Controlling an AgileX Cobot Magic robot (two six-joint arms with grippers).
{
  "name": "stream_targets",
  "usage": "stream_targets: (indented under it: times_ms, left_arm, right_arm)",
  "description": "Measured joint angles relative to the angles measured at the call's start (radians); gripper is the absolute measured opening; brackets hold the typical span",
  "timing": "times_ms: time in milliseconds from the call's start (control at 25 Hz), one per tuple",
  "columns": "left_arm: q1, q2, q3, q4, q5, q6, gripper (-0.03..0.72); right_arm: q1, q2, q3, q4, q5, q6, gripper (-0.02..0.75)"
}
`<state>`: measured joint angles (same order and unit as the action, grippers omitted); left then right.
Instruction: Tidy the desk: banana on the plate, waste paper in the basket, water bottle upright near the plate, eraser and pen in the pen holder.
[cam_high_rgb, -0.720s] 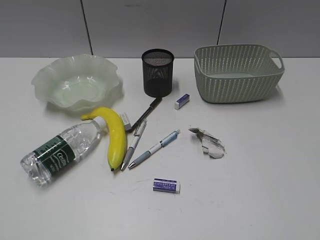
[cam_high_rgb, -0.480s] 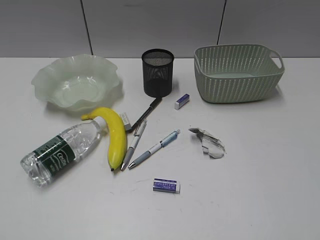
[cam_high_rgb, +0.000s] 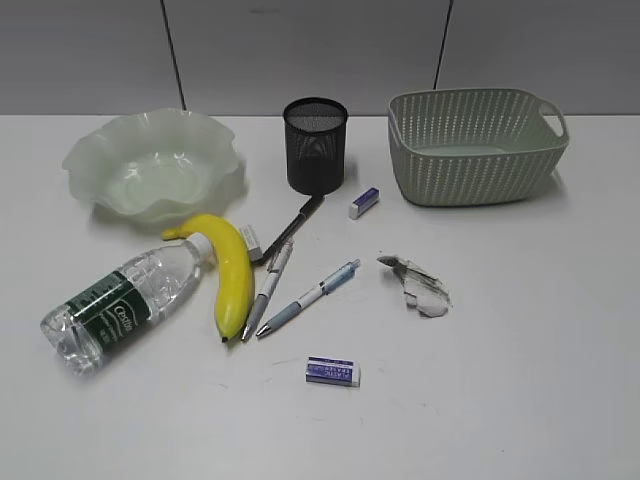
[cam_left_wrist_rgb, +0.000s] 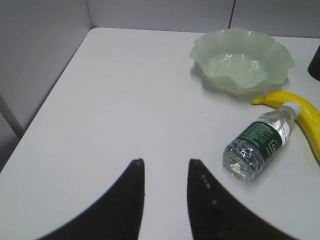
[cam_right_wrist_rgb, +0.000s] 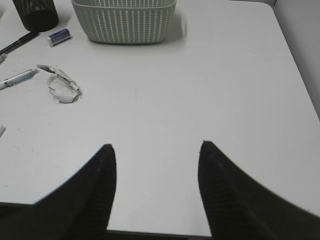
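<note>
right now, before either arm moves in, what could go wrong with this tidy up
The water bottle lies on its side with its cap end touching the banana, so lifting the banana may set the bottle rolling. The pens lie packed against the banana and each other, so a pincer could nudge several at once. The waste paper looks light and could slip out.

Bright, even overhead light in all three views. White table (cam_high_rgb: 520, 380) near washed out, little texture. Shadows soft and short: faint under basket (cam_high_rgb: 477, 146), pen holder (cam_high_rgb: 316, 144), banana (cam_high_rgb: 232, 272). Small glints on water bottle (cam_high_rgb: 122, 304) plastic; plate (cam_high_rgb: 155, 165) glossy, mild sheen. Exterior view sharp. Wrist views softer; dark jaws at bottom edge blurred, out of focus, detail lost in black.
</note>
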<state>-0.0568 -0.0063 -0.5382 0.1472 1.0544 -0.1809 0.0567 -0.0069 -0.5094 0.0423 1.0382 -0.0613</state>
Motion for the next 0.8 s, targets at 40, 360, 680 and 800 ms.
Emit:
stream_targets:
  times_ms: [40,360,680,800]
  left_arm:
    - [0.0,0.0,0.0,0.0,0.0,0.0,0.226]
    - [0.0,0.0,0.0,0.001,0.0,0.0,0.226]
    - [0.0,0.011,-0.022,-0.046,-0.06,0.0,0.226]
    - [0.0,0.082,-0.043,-0.088,-0.166,0.0,0.226]
  right_arm:
    - [0.0,0.0,0.0,0.0,0.0,0.0,0.424]
    - [0.0,0.0,0.0,0.0,0.0,0.0,0.423]
    - [0.0,0.0,0.0,0.0,0.0,0.0,0.423]
    - [0.0,0.0,0.0,0.0,0.0,0.0,0.423]
